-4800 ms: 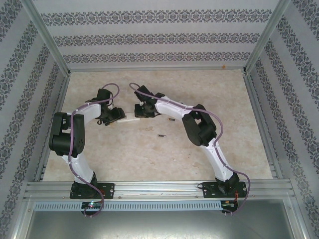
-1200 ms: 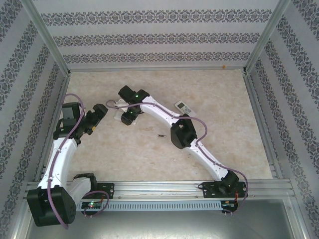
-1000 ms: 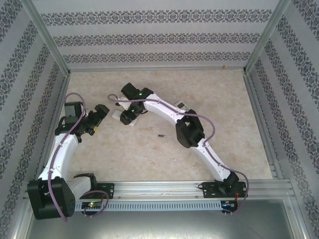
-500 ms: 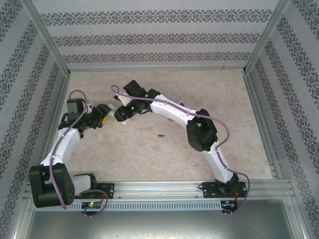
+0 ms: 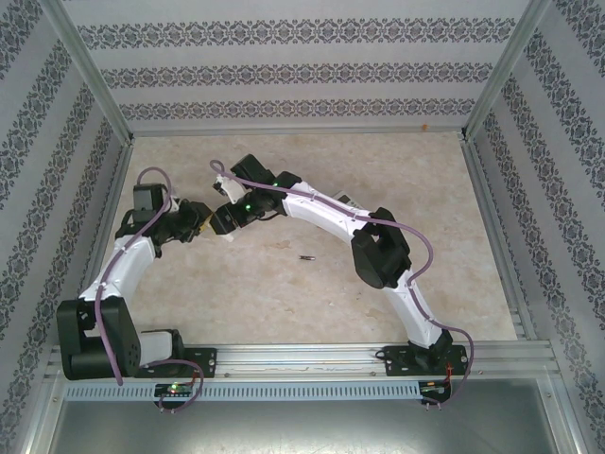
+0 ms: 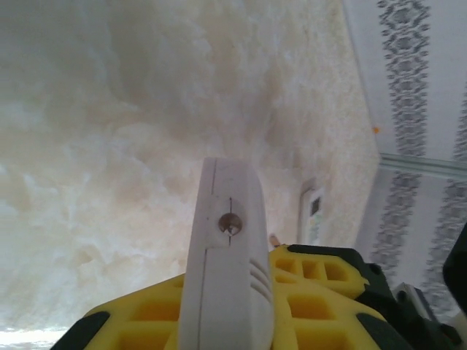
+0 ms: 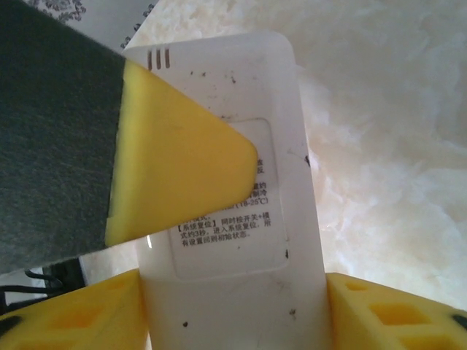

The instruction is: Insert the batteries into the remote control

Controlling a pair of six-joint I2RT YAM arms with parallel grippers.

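Arms bent inward, left tool [image 6: 226, 317] clamps the remote [image 7: 219, 80]; right tool [image 7: 233, 310] straddles it, hold unclear.

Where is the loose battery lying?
Top view: the battery lies on the table near its centre, just on the near side of the right arm.

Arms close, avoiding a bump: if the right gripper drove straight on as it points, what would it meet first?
Probably the yellow finger of the left gripper, clamped across the white remote between the fingers of the right gripper; depth unclear.
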